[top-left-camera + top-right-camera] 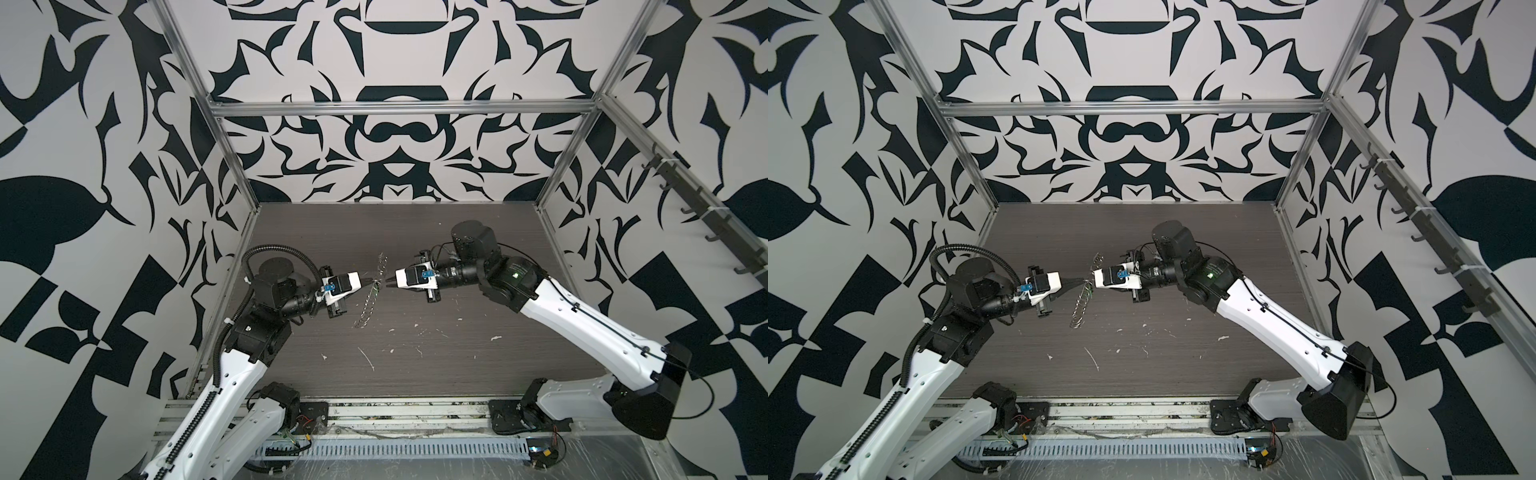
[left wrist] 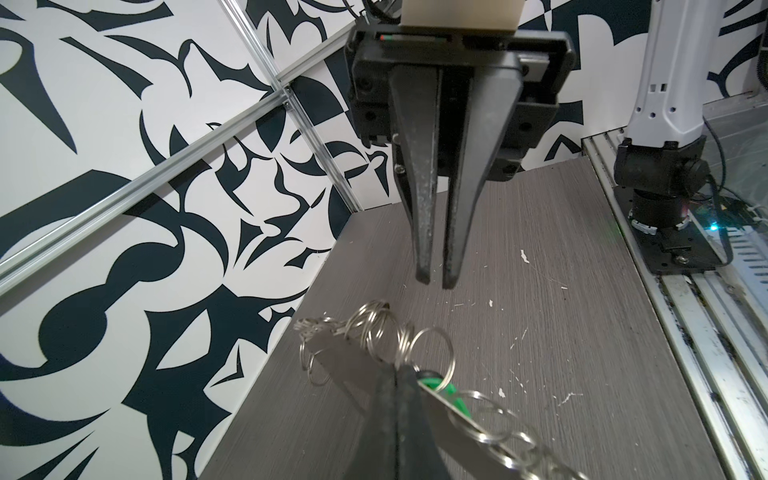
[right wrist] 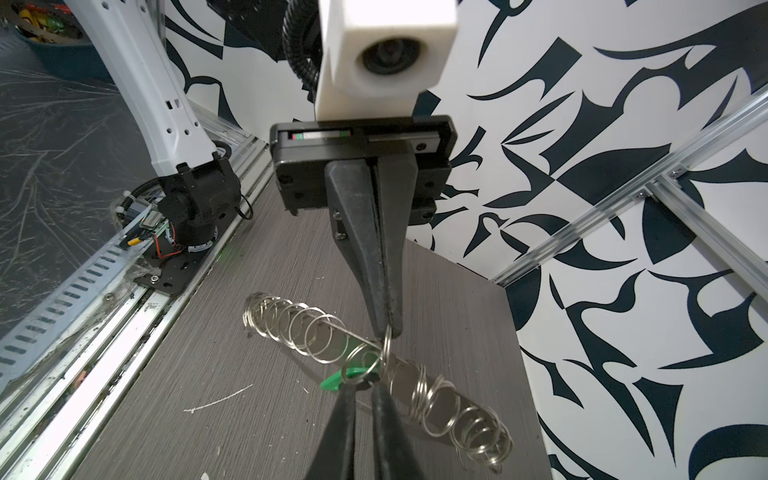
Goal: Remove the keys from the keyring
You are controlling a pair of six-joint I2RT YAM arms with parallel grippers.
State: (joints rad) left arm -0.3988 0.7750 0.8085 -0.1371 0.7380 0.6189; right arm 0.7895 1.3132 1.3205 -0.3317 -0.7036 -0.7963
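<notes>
One keyring — pinched by left gripper, right gripper near

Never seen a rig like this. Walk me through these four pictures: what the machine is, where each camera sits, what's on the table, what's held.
Two robot arms stand on a table. Two pictures look down from two overhead cameras. The other two come from cameras on the arms' wrists, each facing the opposite arm. The left arm's fingers, two tapering prongs, are pinched shut on the keyring, a pale band strung with small silver rings. The green-tagged key sits among those rings. The right arm's fingers point at it, slightly apart, holding nothing. White scraps lie on the tabletop.
</notes>
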